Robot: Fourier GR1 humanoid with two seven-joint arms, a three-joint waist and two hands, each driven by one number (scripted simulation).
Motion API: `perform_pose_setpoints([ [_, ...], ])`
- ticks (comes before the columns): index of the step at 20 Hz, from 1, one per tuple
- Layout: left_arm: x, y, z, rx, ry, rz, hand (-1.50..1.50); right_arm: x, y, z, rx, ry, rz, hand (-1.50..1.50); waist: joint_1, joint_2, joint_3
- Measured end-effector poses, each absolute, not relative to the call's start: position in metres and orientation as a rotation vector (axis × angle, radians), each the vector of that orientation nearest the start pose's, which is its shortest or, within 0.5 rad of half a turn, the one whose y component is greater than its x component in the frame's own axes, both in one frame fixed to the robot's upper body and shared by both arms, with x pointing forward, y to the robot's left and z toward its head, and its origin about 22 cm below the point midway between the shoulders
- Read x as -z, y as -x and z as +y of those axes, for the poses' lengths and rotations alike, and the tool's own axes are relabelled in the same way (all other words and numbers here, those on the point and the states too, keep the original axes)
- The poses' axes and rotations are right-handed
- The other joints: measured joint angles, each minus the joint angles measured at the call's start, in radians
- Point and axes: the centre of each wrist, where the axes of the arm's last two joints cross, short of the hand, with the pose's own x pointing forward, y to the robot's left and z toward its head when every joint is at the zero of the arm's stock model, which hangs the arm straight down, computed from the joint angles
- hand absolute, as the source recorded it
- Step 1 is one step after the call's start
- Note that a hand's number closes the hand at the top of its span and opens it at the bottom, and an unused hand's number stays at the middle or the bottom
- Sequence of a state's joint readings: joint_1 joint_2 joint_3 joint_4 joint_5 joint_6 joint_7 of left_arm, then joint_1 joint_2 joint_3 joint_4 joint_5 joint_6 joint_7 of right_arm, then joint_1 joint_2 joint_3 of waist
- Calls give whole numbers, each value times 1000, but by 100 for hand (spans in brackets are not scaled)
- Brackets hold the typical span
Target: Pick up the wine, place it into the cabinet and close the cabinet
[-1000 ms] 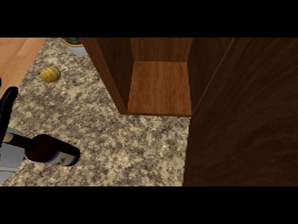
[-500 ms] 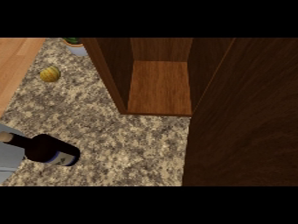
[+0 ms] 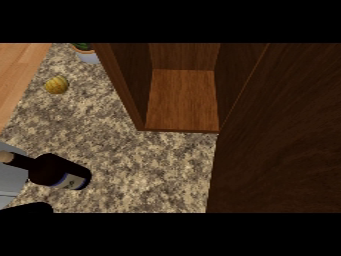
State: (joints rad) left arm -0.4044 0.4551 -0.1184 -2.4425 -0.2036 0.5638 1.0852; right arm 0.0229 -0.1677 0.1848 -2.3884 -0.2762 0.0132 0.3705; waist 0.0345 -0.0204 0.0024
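Sitting untouched on the counter, wine bottle point(image 3: 53, 171) waiting for a pickup

Bottle's well short of the open cabinet point(image 3: 182, 100), off toward the counter's point(image 3: 129, 150) near-left corner, cork pointing away from it. Glass, so probably heavy, slick and breakable; I'd wrap the fat dark body, not the skinny neck. Something dark just below the bottle might be a hand, can't tell its fingers; the other isn't visible.

Wine bottle point(image 3: 51, 171): dark glass, tan cork, white-and-blue label. Counter point(image 3: 129, 155): speckled beige-brown granite. Cabinet point(image 3: 184, 97): reddish-brown wood, door point(image 3: 291, 135) darker brown. Small round fruit point(image 3: 56, 84): yellow-green. Floor strip point(image 3: 7, 80): light orange wood.
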Motion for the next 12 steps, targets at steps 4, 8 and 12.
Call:
perform_pose_setpoints([
  [4,-268,-166,208,-155,-251,-1855,-150,-175,-160,-208,-221,-386,-1910,-150,-7,3,0],
  [8,-265,-167,210,-163,-260,-1833,-150,-179,-161,-206,-213,-380,-1908,-150,-13,7,-1],
  [12,-263,-167,215,-181,-284,-1816,-150,-181,-162,-209,-213,-344,-1923,-150,-19,10,-2],
])
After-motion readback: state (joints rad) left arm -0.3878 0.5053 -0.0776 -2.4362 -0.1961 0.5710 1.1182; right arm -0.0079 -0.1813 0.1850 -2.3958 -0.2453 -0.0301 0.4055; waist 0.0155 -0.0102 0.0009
